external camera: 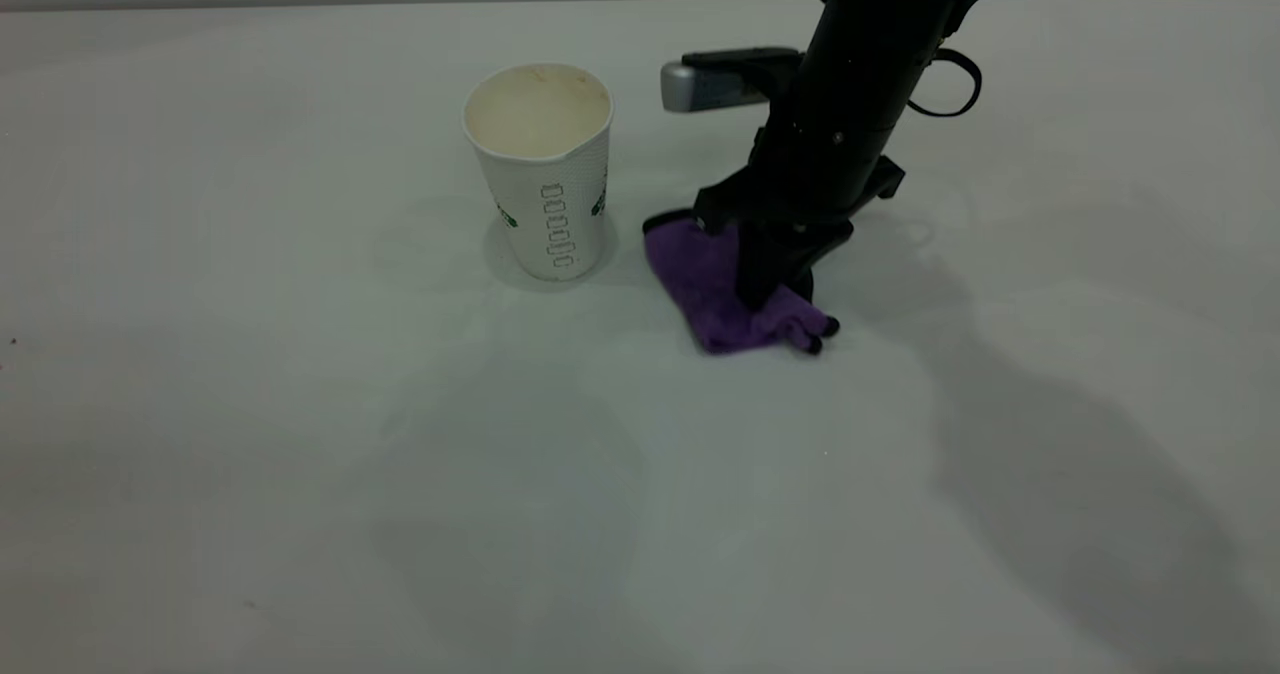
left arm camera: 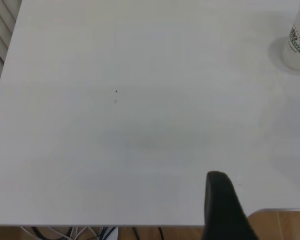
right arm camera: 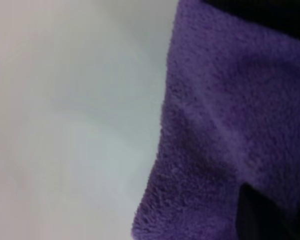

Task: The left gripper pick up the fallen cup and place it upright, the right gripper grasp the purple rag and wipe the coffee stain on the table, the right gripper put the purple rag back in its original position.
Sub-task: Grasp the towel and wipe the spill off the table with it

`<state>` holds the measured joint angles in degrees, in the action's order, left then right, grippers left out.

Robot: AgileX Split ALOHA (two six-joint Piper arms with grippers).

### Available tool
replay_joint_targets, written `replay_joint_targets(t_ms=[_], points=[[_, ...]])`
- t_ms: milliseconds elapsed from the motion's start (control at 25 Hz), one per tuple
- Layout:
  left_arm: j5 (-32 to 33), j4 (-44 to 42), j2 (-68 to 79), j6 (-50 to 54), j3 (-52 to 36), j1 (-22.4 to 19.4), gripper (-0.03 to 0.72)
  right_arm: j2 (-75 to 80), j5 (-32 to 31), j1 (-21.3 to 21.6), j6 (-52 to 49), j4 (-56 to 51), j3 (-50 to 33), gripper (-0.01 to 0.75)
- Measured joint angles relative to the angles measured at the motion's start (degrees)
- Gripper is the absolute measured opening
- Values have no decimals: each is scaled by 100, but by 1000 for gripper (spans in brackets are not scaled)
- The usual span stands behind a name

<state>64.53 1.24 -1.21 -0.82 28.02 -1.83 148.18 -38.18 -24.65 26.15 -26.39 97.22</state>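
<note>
Lighting: even, diffuse, rather dim; you get no glare off the table. Shadows: soft grey ones, broadest toward the near right under the right gripper; a faint ring around the cup. Focus: your right wrist view is blurred, the purple rag soft-edged at close range. The exterior view is mildly soft throughout.

Purple rag partly hidden — cup in full view.

The white table carried the cup, standing upright toward the far edge, and the purple rag lying crumpled just beside it (a tiny dark speck lay well apart).
</note>
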Motion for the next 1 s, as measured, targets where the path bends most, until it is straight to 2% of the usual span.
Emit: replay_joint_targets(t_ms=[280,440,800,1000], points=[[0,0,0,0,0,0,438,-36,982,144,-854,932,0,56],[0,0,0,0,0,0,438,-55,1025,504,-1455,1657,12,56],[0,0,0,0,0,0,438,-93,-245,1498,-2222,2248,40,64],[0,0,0,0,0,0,438,-93,-1094,1638,-1835,2192,46,64]])
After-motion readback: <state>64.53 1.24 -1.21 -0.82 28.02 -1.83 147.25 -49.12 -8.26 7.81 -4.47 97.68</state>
